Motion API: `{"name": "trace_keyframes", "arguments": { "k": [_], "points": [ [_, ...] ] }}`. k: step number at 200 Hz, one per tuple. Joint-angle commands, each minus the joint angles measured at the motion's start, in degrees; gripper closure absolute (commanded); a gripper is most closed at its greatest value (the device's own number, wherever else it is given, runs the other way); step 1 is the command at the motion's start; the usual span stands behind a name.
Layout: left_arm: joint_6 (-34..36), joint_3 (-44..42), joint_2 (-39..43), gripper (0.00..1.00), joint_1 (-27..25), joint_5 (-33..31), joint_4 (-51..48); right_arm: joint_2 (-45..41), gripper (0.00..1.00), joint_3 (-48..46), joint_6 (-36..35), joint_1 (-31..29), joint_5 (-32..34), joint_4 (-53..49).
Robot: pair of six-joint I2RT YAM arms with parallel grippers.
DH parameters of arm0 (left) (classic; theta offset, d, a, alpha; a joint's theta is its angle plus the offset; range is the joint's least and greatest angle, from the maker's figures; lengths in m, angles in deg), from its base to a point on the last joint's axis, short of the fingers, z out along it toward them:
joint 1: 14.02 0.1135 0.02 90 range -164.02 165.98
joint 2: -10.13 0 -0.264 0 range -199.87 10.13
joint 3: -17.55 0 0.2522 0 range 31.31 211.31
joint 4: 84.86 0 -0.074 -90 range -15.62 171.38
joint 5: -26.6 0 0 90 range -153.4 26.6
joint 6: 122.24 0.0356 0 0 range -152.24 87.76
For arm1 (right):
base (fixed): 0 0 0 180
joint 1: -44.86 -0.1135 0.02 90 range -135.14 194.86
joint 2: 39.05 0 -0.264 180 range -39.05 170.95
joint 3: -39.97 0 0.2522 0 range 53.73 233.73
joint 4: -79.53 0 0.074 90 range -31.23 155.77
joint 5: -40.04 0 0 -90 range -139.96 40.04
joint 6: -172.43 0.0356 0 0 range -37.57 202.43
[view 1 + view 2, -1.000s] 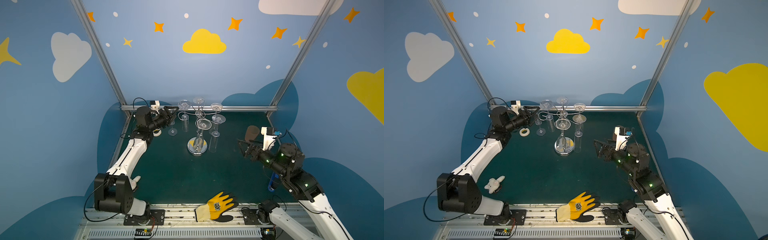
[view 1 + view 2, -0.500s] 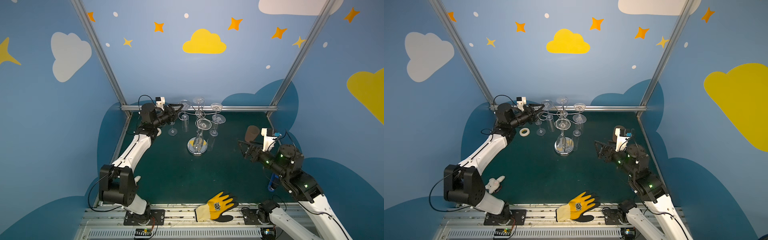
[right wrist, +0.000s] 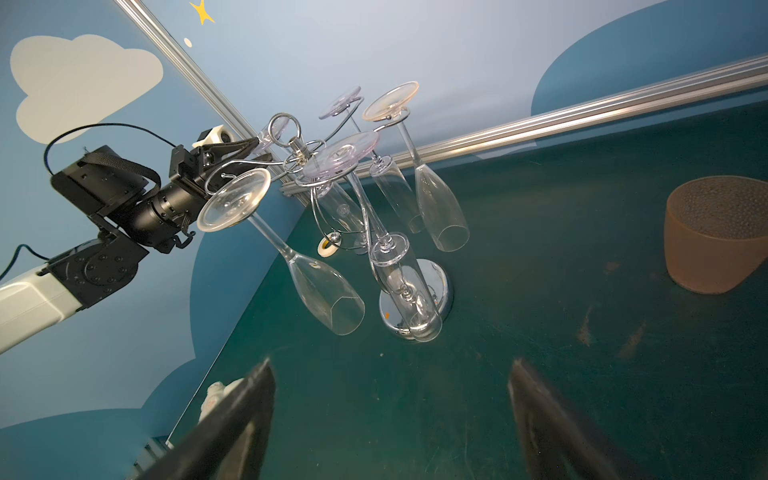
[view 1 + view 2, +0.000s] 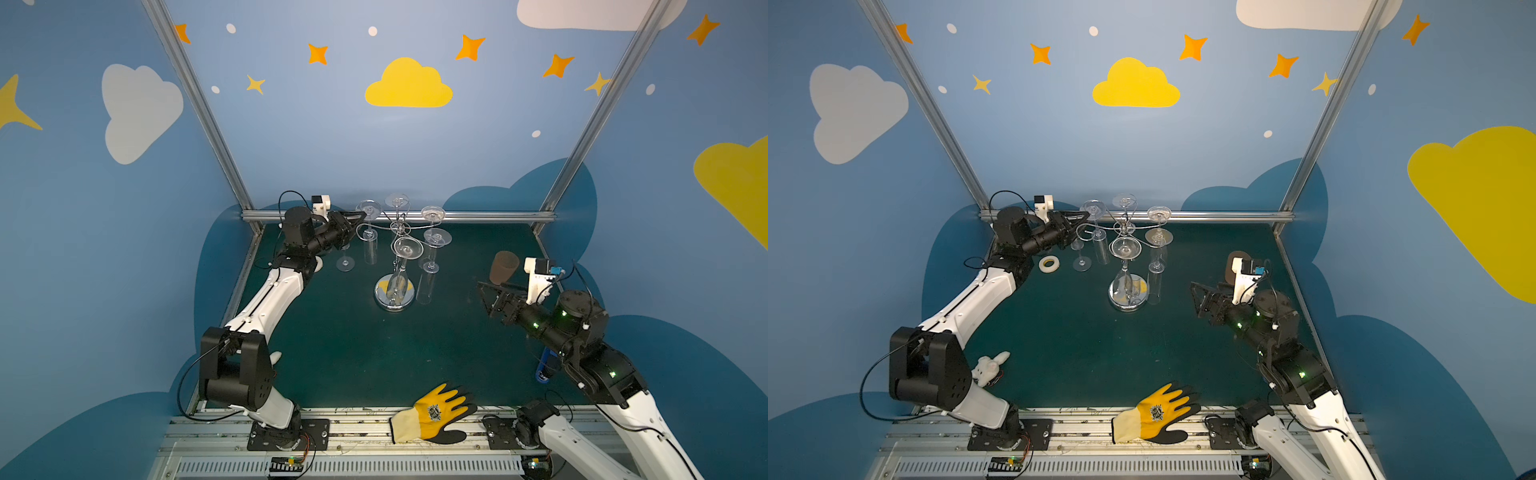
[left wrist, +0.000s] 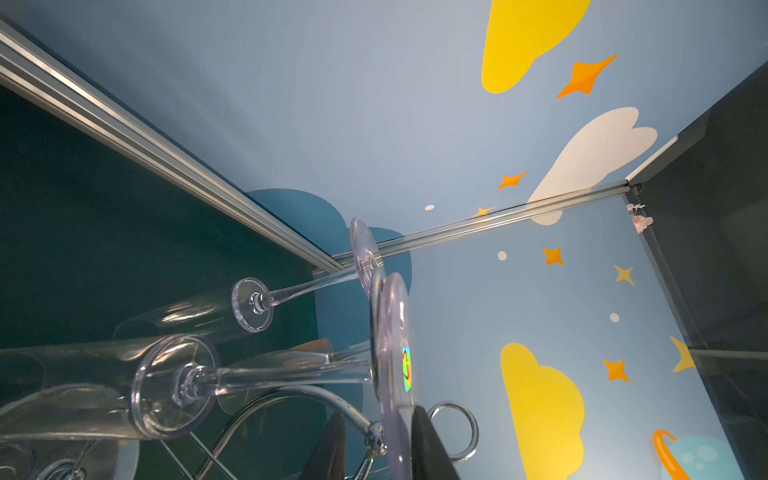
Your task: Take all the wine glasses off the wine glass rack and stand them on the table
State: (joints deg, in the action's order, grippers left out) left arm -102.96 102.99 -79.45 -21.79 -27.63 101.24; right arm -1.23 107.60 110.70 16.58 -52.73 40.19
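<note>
The wine glass rack (image 4: 395, 293) (image 4: 1128, 296) (image 3: 440, 286) stands at the back middle of the green table, with several clear glasses hanging upside down from its arms. My left gripper (image 4: 359, 216) (image 4: 1086, 216) (image 5: 378, 451) reaches the far-left hanging wine glass (image 4: 369, 209) (image 4: 1093, 208) at its foot. In the left wrist view the foot disc (image 5: 392, 332) and the rack's wire arm sit between the fingers. One finger (image 5: 430, 449) lies against the disc; the other stands a small gap off. My right gripper (image 4: 486, 297) (image 4: 1198, 297) (image 3: 390, 365) hovers open and empty right of the rack.
A brown cup (image 4: 503, 267) (image 3: 715, 232) stands at the right. A small glass (image 4: 345, 262) stands upright below my left gripper, beside a tape roll (image 4: 1048, 263). A yellow glove (image 4: 436, 413) lies on the front rail, a white toy (image 4: 990, 365) by the left arm's base.
My left gripper has moved right to the rack's far-left glass, and its jaws have narrowed around the glass foot. The right arm has stayed where it was.
</note>
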Motion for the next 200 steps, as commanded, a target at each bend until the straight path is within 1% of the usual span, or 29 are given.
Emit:
{"name": "trace_keyframes", "arguments": {
  "k": [1,87,110,145,200],
  "points": [
    [0.7,0.3,0.4,0.77,-0.1,-0.5,0.7,-0.4,0.13,-0.7,0.3,-0.1,0.6,0.4],
    [-0.9,-1.5,1.4,0.87,-0.4,-1.6,2.0,-1.8,0.13,-1.6,0.6,0.0,2.1,0.6],
    [-0.7,-1.6,2.0,0.92,-0.5,-1.8,1.9,-2.1,0.12,-1.7,0.6,-0.1,2.2,0.6],
    [-0.9,-1.7,3.0,0.97,-0.6,-2.2,1.5,-2.4,0.12,-1.7,0.8,-0.1,2.5,0.7],
    [-3.9,-2.2,5.1,0.97,-0.6,-1.9,2.9,-2.8,0.12,-1.8,1.2,-0.1,2.6,0.5]
  ]
}}
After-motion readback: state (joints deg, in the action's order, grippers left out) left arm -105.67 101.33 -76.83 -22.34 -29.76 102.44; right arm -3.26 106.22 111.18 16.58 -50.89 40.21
